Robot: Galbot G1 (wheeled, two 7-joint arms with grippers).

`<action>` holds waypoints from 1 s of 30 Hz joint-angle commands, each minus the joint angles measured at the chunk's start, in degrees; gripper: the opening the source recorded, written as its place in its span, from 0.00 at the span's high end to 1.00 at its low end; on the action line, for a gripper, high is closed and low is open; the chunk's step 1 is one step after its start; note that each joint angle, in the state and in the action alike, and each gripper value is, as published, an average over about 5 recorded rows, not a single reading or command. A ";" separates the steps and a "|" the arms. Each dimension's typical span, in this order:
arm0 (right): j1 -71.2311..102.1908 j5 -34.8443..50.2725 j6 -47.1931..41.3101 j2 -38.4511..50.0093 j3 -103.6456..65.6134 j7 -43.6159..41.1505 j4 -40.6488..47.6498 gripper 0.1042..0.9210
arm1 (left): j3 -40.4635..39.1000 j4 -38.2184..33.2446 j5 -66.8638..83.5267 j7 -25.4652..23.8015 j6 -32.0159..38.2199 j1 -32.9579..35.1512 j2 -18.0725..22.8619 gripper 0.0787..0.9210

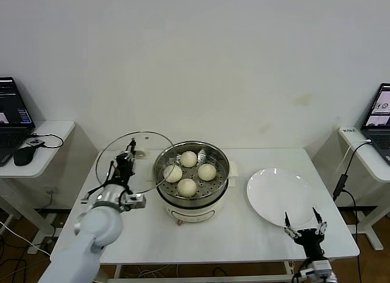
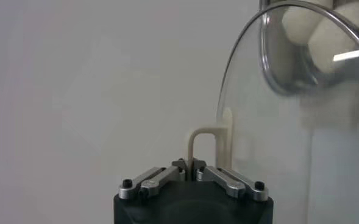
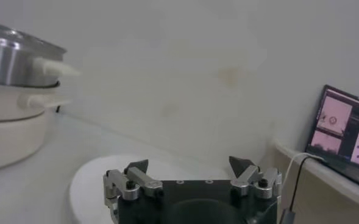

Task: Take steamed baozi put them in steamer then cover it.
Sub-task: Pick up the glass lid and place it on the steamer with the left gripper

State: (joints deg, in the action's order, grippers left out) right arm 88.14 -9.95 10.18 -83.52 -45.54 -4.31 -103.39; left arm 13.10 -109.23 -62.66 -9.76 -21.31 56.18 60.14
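In the head view, the steamer (image 1: 191, 180) stands at the centre of the white table (image 1: 231, 234), its round steel pot open upward. Four steamed baozi (image 1: 189, 172) sit in a cluster on the perforated tray inside it. Left of the pot, the left end effector (image 1: 129, 157) is pinched on the handle of the cover (image 1: 135, 161), which is held tilted above the table with its right rim just at the pot's left edge. A white plate (image 1: 279, 195) lies flat to the right of the steamer. The right end effector (image 1: 305, 226) is at the lower right of the frame, near the plate's front edge, fingers spread and holding nothing.

In the left wrist view, the left end effector (image 2: 191, 164) is pressed together on the cream-white handle, whose long axis runs up the frame; the glass cover (image 2: 277, 140) stands nearly edge-on at right.

In the right wrist view, the right end effector (image 3: 190, 164) is spread wide over the plate (image 3: 94, 182), with the steamer (image 3: 14, 103) at the left edge.
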 commanded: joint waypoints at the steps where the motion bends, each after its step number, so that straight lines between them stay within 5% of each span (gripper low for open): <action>1: -1.16 -11.07 0.76 -3.69 1.18 4.33 2.36 0.12 | -8.86 2.80 -11.72 -9.00 -5.72 -9.33 7.02 0.94; 12: -2.07 -9.56 1.01 -3.14 1.18 4.25 3.51 0.12 | -10.35 7.79 -21.61 -12.69 -6.40 -9.96 21.28 0.94; 30: -2.76 -8.60 1.15 -2.36 1.45 3.75 4.36 0.12 | -12.36 11.43 -28.84 -12.77 -6.06 -7.63 29.43 0.94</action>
State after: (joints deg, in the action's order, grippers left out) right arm 85.55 -18.11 11.31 -85.66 -44.26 -0.81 -99.24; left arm 1.76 -99.50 -86.31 -21.71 -27.19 47.84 83.63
